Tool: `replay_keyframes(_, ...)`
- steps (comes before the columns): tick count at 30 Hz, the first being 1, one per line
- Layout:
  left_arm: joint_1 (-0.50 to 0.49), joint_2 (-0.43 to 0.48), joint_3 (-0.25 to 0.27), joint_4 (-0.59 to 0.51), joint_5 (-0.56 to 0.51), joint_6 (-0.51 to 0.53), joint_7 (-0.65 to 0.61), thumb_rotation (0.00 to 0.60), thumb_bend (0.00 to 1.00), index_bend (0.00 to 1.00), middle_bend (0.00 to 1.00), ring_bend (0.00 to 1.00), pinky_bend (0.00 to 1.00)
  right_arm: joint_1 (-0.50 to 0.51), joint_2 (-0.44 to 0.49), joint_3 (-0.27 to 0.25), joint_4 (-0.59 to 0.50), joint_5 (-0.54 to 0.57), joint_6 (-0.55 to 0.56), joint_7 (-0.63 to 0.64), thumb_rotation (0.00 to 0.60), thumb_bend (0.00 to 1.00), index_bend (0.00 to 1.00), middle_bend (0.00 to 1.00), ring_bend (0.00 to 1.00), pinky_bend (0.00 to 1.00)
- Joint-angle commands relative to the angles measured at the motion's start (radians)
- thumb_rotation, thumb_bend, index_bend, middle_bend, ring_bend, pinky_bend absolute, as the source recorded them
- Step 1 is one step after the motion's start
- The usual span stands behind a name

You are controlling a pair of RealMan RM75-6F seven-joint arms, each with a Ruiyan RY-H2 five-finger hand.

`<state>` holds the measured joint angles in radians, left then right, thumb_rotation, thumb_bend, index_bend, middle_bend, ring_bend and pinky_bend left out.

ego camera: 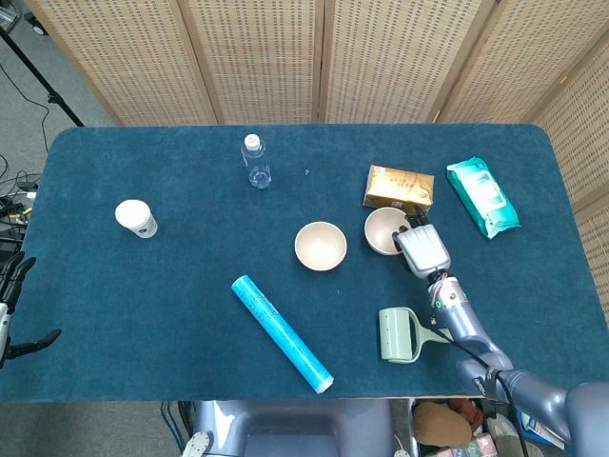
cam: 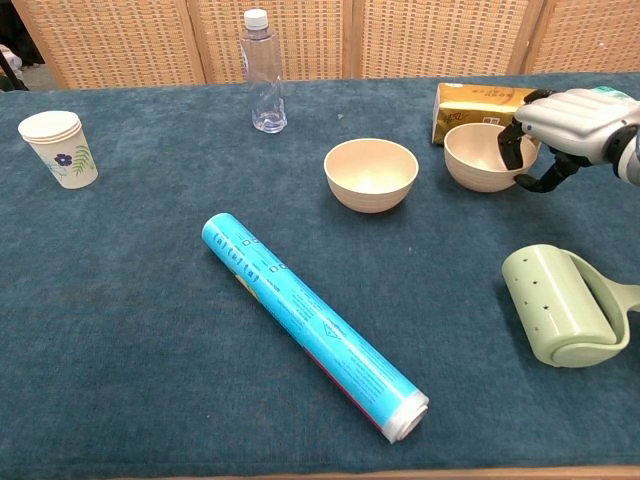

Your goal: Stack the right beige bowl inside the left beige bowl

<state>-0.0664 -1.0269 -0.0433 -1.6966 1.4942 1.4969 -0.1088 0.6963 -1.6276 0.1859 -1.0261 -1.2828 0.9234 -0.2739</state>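
Two beige bowls on tabletop, near each other, not touching. We see right robot hand pinching near rim of right beige bowl: fingers hooked inside, thumb outside. Left robot hand hangs off tabletop edge, fingers spread, holding nothing.

Risks, in our judgement: one-sided rim pinch could tilt bowl or let it slip on lift; carry could knock left beige bowl aside; gold carton sits close behind.

Both bowls look empty; paper cup interior unseen; bottle capped.
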Motion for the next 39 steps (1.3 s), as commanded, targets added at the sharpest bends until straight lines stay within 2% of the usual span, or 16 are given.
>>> replay_keyframes(1,0.000,0.000,0.001,0.000,0.002,0.000,0.001,0.600,0.00,0.00,0.00,0.00,0.06,-0.003,-0.007,-0.008,0.018,-0.022,0.022,0.024,0.600,0.48,0.63,0.51,0.21,0.00)
replay_keyframes(9,0.002,0.001,0.002,0.001,0.004,0.003,-0.003,0.600,0.00,0.00,0.00,0.00,0.06,-0.013,-0.006,-0.028,0.027,-0.080,0.088,0.073,0.600,0.48,0.66,0.53,0.22,0.00)
replay_keyframes(16,0.001,0.003,0.003,0.000,0.006,0.002,-0.008,0.600,0.00,0.00,0.00,0.00,0.06,-0.021,0.050,-0.036,-0.082,-0.156,0.186,0.064,0.600,0.48,0.66,0.54,0.24,0.00)
replay_keyframes(20,0.002,0.006,0.004,-0.001,0.010,0.003,-0.015,0.600,0.00,0.00,0.00,0.00,0.06,-0.011,0.090,-0.029,-0.205,-0.174,0.202,0.004,0.600,0.49,0.66,0.54,0.24,0.00)
replay_keyframes(23,0.002,0.009,0.006,-0.001,0.015,0.002,-0.022,0.600,0.00,0.00,0.00,0.00,0.06,0.015,0.109,-0.014,-0.319,-0.162,0.172,-0.063,0.600,0.49,0.66,0.54,0.24,0.00)
replay_keyframes(27,0.001,0.014,0.008,0.000,0.020,0.001,-0.037,0.600,0.00,0.00,0.00,0.00,0.06,0.058,0.094,0.008,-0.401,-0.131,0.126,-0.185,0.600,0.48,0.66,0.54,0.24,0.00)
replay_keyframes(34,0.002,0.023,0.011,0.006,0.027,0.002,-0.066,0.600,0.00,0.00,0.00,0.00,0.06,0.121,0.018,0.047,-0.412,-0.040,0.077,-0.360,0.600,0.48,0.66,0.54,0.24,0.00)
replay_keyframes(39,0.000,0.027,0.014,0.009,0.033,-0.002,-0.079,0.600,0.00,0.00,0.00,0.00,0.06,0.134,-0.014,0.046,-0.384,0.003,0.074,-0.415,0.600,0.49,0.66,0.54,0.24,0.00)
